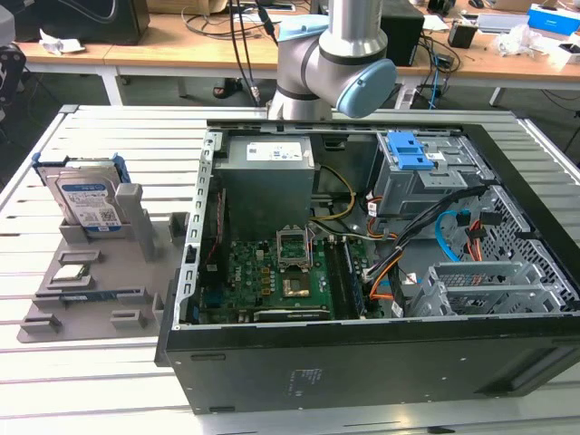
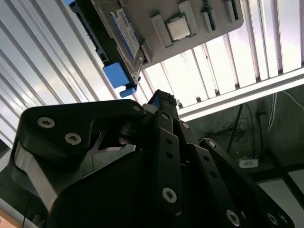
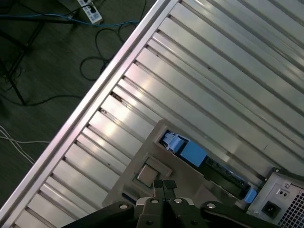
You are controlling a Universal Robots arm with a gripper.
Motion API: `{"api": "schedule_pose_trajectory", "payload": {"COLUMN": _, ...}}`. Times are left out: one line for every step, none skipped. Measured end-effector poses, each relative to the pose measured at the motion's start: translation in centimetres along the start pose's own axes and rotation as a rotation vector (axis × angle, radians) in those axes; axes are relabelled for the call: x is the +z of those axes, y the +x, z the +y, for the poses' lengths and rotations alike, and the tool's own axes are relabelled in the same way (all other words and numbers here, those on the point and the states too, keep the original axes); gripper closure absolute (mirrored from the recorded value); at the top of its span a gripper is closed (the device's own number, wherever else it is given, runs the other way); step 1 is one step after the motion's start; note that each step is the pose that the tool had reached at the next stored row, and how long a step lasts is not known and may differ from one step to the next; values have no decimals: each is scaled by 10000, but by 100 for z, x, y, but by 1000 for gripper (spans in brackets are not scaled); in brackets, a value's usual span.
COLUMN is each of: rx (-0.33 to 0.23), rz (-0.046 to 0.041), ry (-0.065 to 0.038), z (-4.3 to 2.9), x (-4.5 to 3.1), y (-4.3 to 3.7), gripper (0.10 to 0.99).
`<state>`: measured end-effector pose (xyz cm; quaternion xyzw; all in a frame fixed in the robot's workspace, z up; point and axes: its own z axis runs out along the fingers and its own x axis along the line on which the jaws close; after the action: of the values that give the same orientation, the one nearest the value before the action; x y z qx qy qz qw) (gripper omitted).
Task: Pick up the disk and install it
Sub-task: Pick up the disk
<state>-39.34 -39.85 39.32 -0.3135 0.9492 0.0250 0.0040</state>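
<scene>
The disk (image 1: 89, 201) stands on edge in a slot of the grey parts tray (image 1: 101, 304), on the slatted metal table (image 1: 118, 145), at the exterior view's left of the open computer case (image 1: 362, 367). In the first wrist view the gripper (image 3: 164, 185) hangs above the tray, fingertips pressed together and empty.

Disk (image 1: 86, 201) — silver, blue-framed

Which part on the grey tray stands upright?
The silver hard drive with blue plastic frame stands on edge; the small square silver chip lies flat.
</scene>
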Motion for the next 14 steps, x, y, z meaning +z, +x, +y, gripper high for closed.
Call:
{"api": "schedule_pose_trajectory", "payload": {"rx": -87, "rz": 3, "ry": -2, "z": 0, "x": 0, "y": 0, "gripper": 980}}
{"api": "schedule_pose_trajectory", "payload": {"rx": -176, "rz": 8, "ry": -4, "z": 0, "x": 0, "y": 0, "gripper": 980}}
{"api": "schedule_pose_trajectory", "payload": {"rx": -227, "rz": 10, "ry": -6, "z": 0, "x": 0, "y": 0, "gripper": 980}}
{"api": "schedule_pose_trajectory", "payload": {"rx": -284, "rz": 13, "ry": -7, "z": 0, "x": 0, "y": 0, "gripper": 980}}
{"api": "schedule_pose_trajectory", "payload": {"rx": -343, "rz": 15, "ry": -8, "z": 0, "x": 0, "y": 0, "gripper": 980}}
{"api": "schedule_pose_trajectory", "payload": {"rx": -397, "rz": 17, "ry": -9, "z": 0, "x": 0, "y": 0, "gripper": 980}}
{"api": "schedule_pose_trajectory", "payload": {"rx": -479, "rz": 21, "ry": -11, "z": 0, "x": 0, "y": 0, "gripper": 980}}
{"api": "schedule_pose_trajectory", "payload": {"rx": -572, "rz": 25, "ry": -14, "z": 0, "x": 0, "y": 0, "gripper": 980}}
{"api": "schedule_pose_trajectory", "payload": {"rx": -633, "rz": 28, "ry": -15, "z": 0, "x": 0, "y": 0, "gripper": 980}}
{"api": "schedule_pose_trajectory", "payload": {"rx": -691, "rz": 31, "ry": -16, "z": 0, "x": 0, "y": 0, "gripper": 980}}
{"api": "schedule_pose_trajectory", "payload": {"rx": -765, "rz": 33, "ry": -18, "z": 0, "x": 0, "y": 0, "gripper": 980}}
{"api": "schedule_pose_trajectory", "payload": {"rx": -833, "rz": 37, "ry": -20, "z": 0, "x": 0, "y": 0, "gripper": 980}}
{"api": "schedule_pose_trajectory", "payload": {"rx": -899, "rz": 40, "ry": -21, "z": 0, "x": 0, "y": 0, "gripper": 980}}
{"api": "schedule_pose_trajectory", "payload": {"rx": -969, "rz": 43, "ry": -23, "z": 0, "x": 0, "y": 0, "gripper": 980}}
